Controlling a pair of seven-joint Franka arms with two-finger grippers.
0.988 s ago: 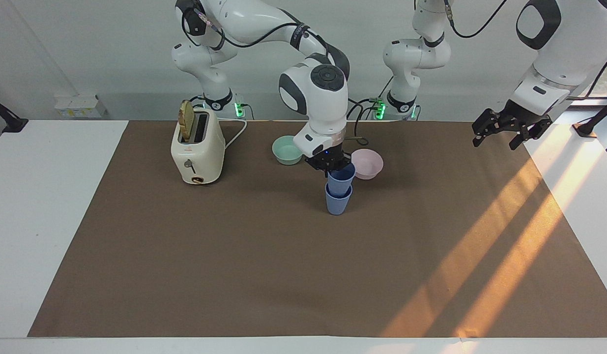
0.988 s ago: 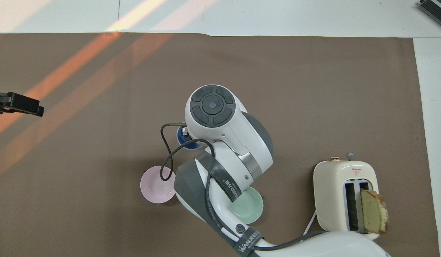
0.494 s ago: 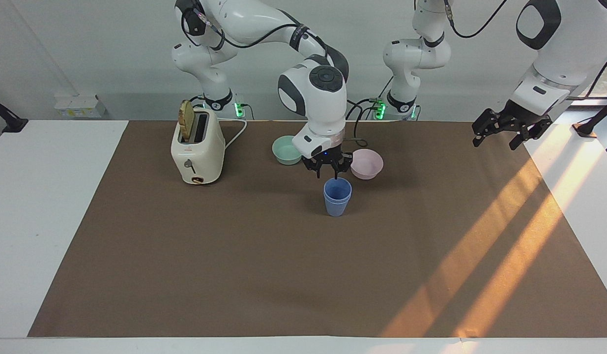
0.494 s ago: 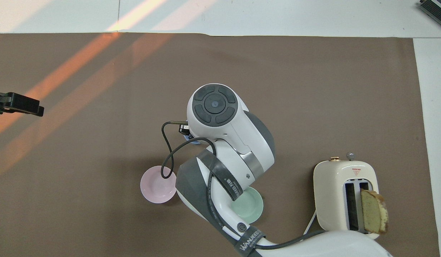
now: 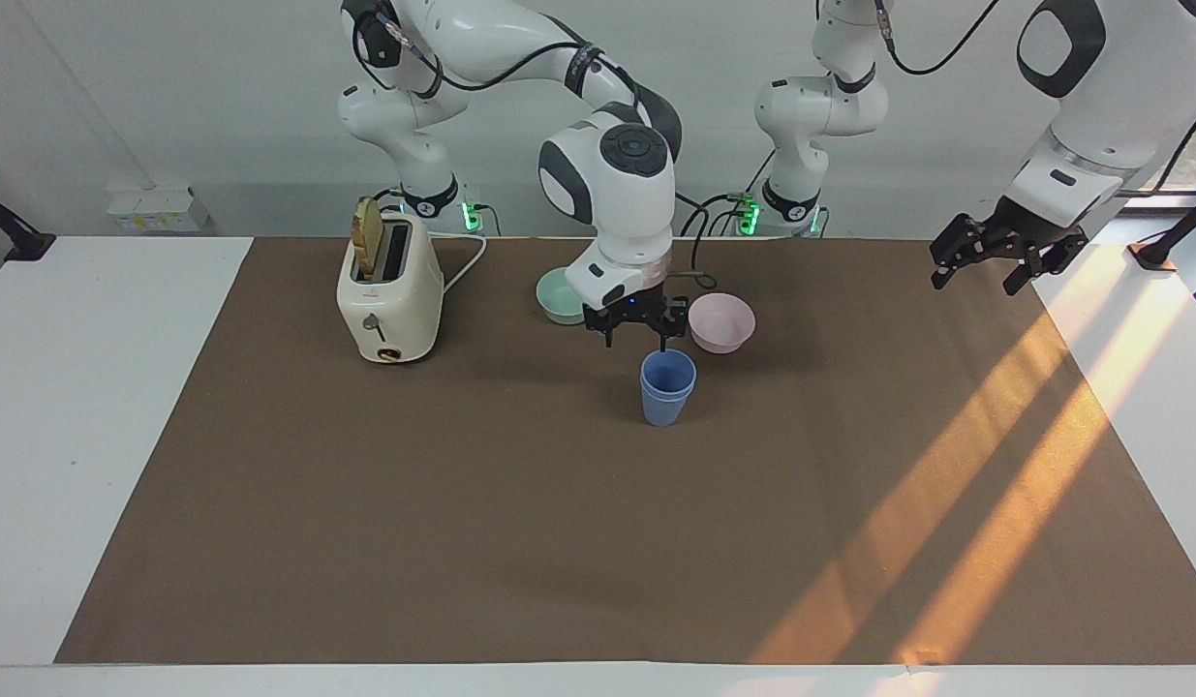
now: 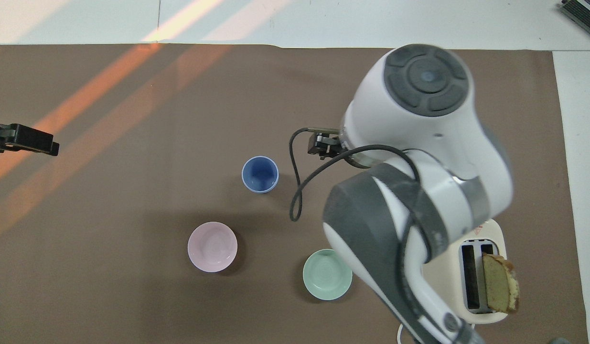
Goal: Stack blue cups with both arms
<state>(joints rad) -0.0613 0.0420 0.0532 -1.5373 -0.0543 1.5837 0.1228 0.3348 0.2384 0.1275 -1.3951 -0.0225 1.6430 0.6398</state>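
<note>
The two blue cups (image 5: 667,387) stand nested as one upright stack on the brown mat, a little farther from the robots than the two bowls. The stack also shows in the overhead view (image 6: 260,174). My right gripper (image 5: 636,339) is open and empty, hanging well above the mat between the stack and the bowls, apart from the cups. In the overhead view it is partly hidden under the right arm's wrist (image 6: 419,119). My left gripper (image 5: 995,263) is open and empty, and waits raised over the mat's edge at the left arm's end, also seen in the overhead view (image 6: 22,138).
A pale pink bowl (image 5: 721,321) (image 6: 212,246) and a mint-green bowl (image 5: 562,293) (image 6: 327,274) sit nearer the robots than the stack. A cream toaster (image 5: 389,290) (image 6: 462,267) with a bread slice stands toward the right arm's end.
My right gripper opened and let go of the upper cup, which dropped fully into the lower one. The gripper then rose and drew back toward the right arm's end. The left arm has not moved.
</note>
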